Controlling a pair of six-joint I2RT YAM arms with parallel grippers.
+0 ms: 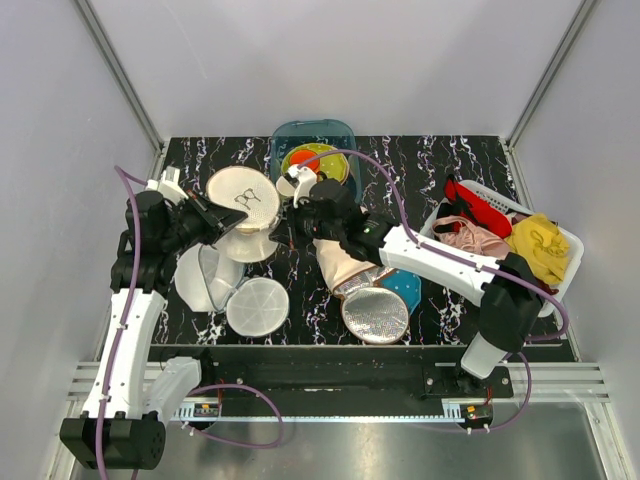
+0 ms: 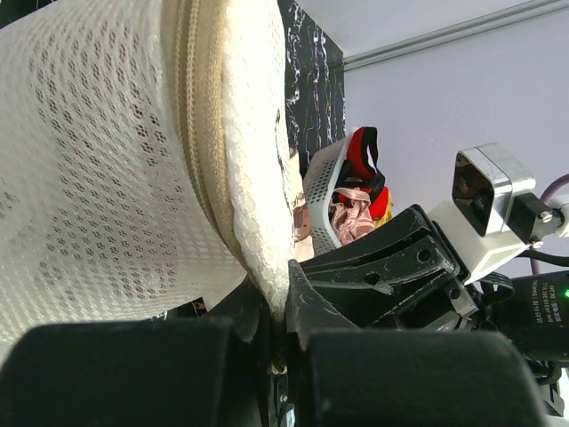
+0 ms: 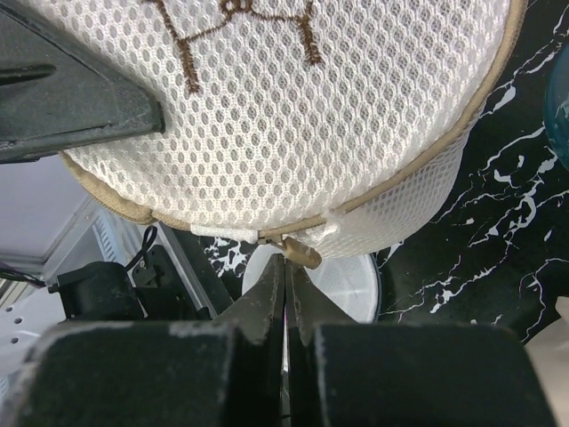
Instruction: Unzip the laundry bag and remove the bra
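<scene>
Bag [image 1: 243,203] is held up, far left of centre. Left gripper [image 2: 283,307] is clamped on its rim seam. Right gripper [image 3: 286,271] is closed to a slit. Zip pull [image 3: 300,253] touches the tips, just to their right, with no clear pinch. Zip [image 2: 200,133] follows the rim. Bra looks to be in the white basket.

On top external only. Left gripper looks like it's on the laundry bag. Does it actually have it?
Observer: Yes. In the left wrist view the laundry bag seam edge runs down between the left gripper fingers, pinched.
Operator: Zip started?
Observer: The stretch of zipper in the left wrist view is closed.
Operator: Right gripper on the pull?
Observer: In the right wrist view the right gripper jaws are together, with the tan zipper pull right at the tips. Can't tell if it's pinched.
</scene>
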